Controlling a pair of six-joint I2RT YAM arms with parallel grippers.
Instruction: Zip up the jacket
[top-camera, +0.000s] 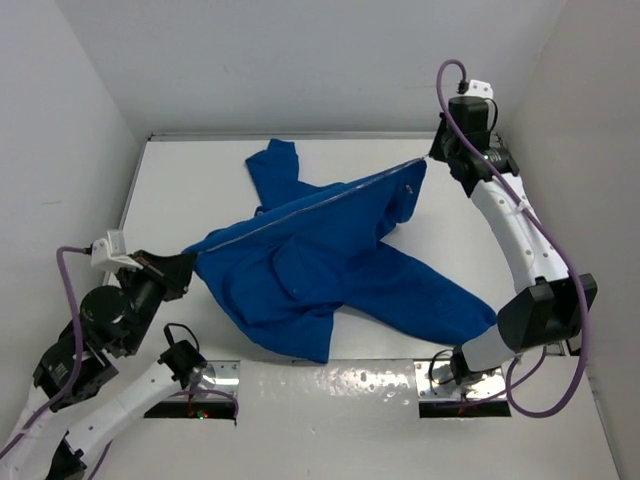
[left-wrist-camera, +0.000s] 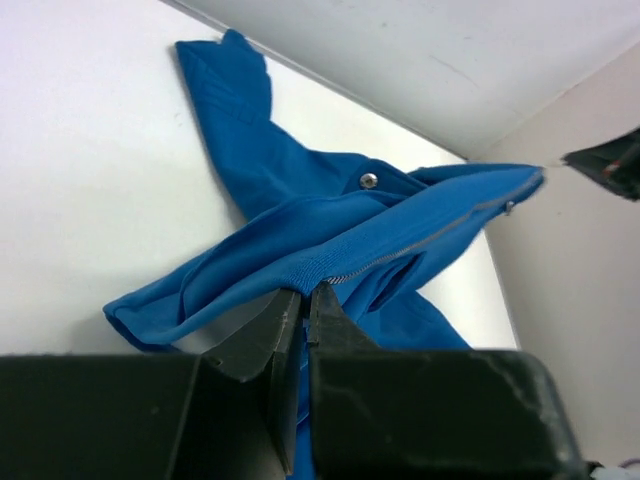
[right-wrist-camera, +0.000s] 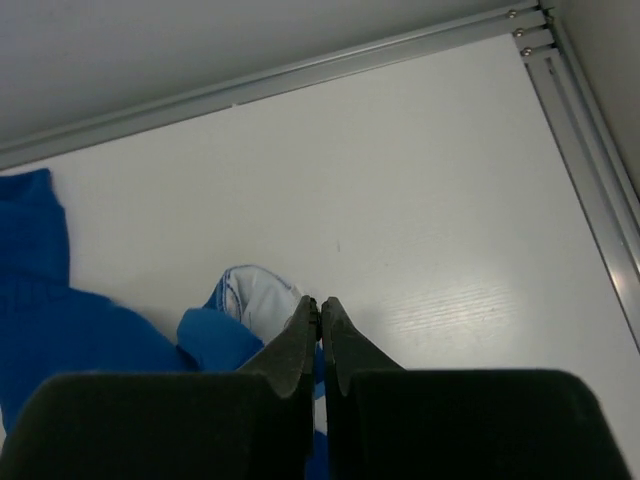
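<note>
Our left claw (top-camera: 190, 264) is pinched together on the jacket (top-camera: 330, 265) at the near-left end of its front edge. The two fingers (left-wrist-camera: 268, 332) meet on the ribbed blue hem just where the zipper (top-camera: 300, 208) begins. Our right claw (top-camera: 431, 158) is closed too, clamped on a thin piece at the opposite end of that edge at the far right. From its wrist view we see blue cloth and a fold of white lining (right-wrist-camera: 255, 290) just beside the fingertips.

Between the two claws the zipper edge is drawn into one straight line, so the jacket's long axis runs on a diagonal from near left to far right. The jacket sits in the middle of the white counter (top-camera: 180, 180), with most of its body spread on the near side of that line. One sleeve (top-camera: 275, 165) points toward the back wall. The other sleeve (top-camera: 430, 295) trails toward the near right and ends close to the right arm's elbow. In the left wrist view a small metal snap (left-wrist-camera: 369, 180) shows on the cloth above the zipper. We cannot tell from these views how far the zipper is done up.
</note>
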